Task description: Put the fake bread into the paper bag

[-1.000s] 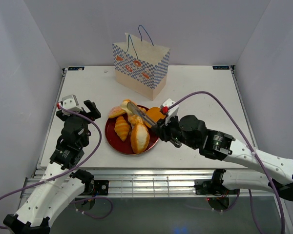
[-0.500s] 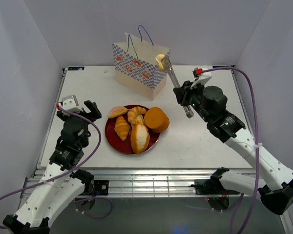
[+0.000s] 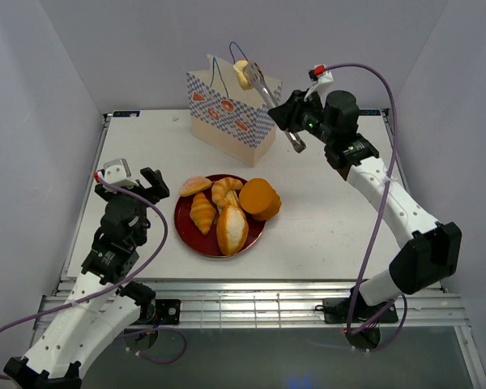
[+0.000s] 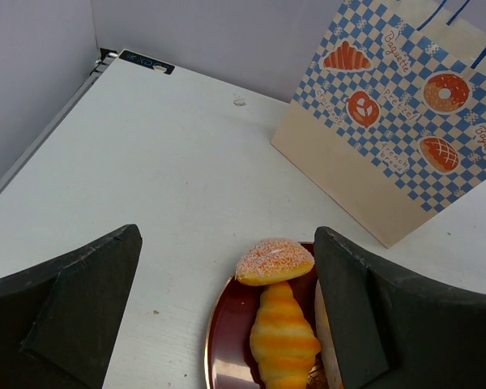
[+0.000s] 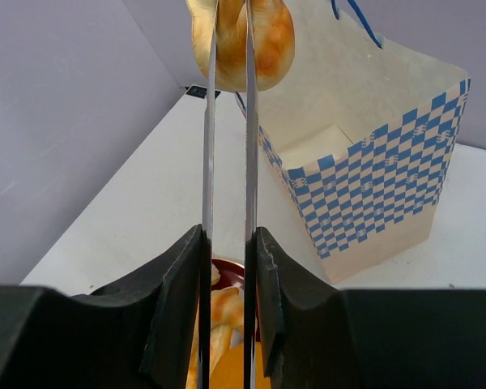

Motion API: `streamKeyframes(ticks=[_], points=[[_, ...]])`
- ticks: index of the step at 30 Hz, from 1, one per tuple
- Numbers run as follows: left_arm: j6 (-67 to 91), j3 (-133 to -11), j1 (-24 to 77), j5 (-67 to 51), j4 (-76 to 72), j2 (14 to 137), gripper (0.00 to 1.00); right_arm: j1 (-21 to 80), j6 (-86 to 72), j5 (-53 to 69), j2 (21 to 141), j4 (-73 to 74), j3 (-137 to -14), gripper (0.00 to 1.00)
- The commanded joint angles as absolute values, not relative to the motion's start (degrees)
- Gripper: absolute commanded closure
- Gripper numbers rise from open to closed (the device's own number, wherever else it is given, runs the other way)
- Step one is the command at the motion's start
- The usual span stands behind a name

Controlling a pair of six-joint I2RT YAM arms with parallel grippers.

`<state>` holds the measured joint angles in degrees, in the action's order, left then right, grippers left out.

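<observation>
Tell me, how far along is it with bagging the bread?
No bread shows inside the paper bag yet. In hand: the right gripper holds tongs pinching a roll above the bag's mouth. Still to go: five pastries wait on the red plate; the left gripper hangs open.

Layout of the white counter [image 3: 324, 211], seen from above. The upright beige checker-print paper bag [image 3: 227, 121] stands at the far middle. The dark red round plate [image 3: 181, 220] lies nearer, just in front of the bag, left of centre. On the plate are a small sugared roll [image 3: 195, 186] at far left, two golden-brown croissants [image 3: 202, 212] behind and left of an oblong cream-topped loaf [image 3: 232, 231], and a round orange bun [image 3: 260, 198] at the right rim. The left pincer [image 3: 134, 182] sits left of the plate. The right pincer [image 3: 287, 113], right of the bag, clasps long metal tongs [image 3: 263, 89], whose far tips carry a small pale roll [image 3: 243, 74] above the bag's top.
</observation>
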<state>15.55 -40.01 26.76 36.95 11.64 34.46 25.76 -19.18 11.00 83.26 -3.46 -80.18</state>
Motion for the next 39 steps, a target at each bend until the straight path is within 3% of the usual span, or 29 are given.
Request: streamKeyframes(ticks=[1, 10, 19, 32, 39], points=[[15.73, -40.25, 27.07, 36.30, 11.78, 34.37, 0.02, 24.52, -20.66, 16.43, 87.53, -8.53, -85.95, 0.64], [15.38, -39.90, 27.33, 36.83, 11.25, 34.80, 0.02, 21.80, -20.21, 21.18, 99.83, -2.29, -101.24, 0.58], [15.21, -40.17, 27.33, 36.12, 11.78, 36.03, 0.02, 20.66, -20.48, 23.38, 102.39, -0.79, -100.90, 0.41], [14.94, -40.34, 27.33, 35.33, 11.95, 36.56, 0.02, 19.60, -18.46, 26.89, 98.80, 3.07, -102.83, 0.40], [14.77, -40.34, 27.33, 35.07, 11.95, 36.91, 0.02, 19.60, -17.05, 26.98, 88.18, 2.54, -93.70, 0.39]])
